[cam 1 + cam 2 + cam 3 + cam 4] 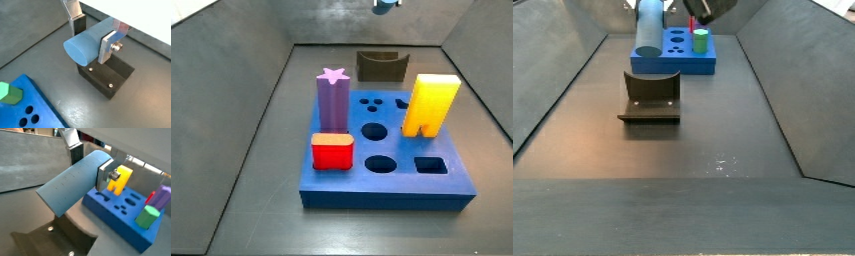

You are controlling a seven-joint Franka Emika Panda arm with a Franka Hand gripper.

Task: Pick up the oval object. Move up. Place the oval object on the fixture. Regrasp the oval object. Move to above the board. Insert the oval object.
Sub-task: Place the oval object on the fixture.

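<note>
Two flat silver gripper (93,36) fingers clamped on long slim grey-blue oval object (85,46), held aloft above dark olive-brown notched fixture (105,76), not touching it. No legible writing anywhere. Open grey floor all around fixture in a side view (651,97). Thick square blue board (388,168) carrying purple star-topped peg (333,100), yellow arch block (430,103), red block (333,151); several holes vacant.

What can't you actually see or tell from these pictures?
- Hand: in both side views cut off by the top edge, only a scrap shows.
- Peg: its far end is hidden behind the hand's fingers in both wrist views.
- Fixture: its far side is hidden in a side view.
- Board's holes: some are hidden in the side view from the far end.
</note>
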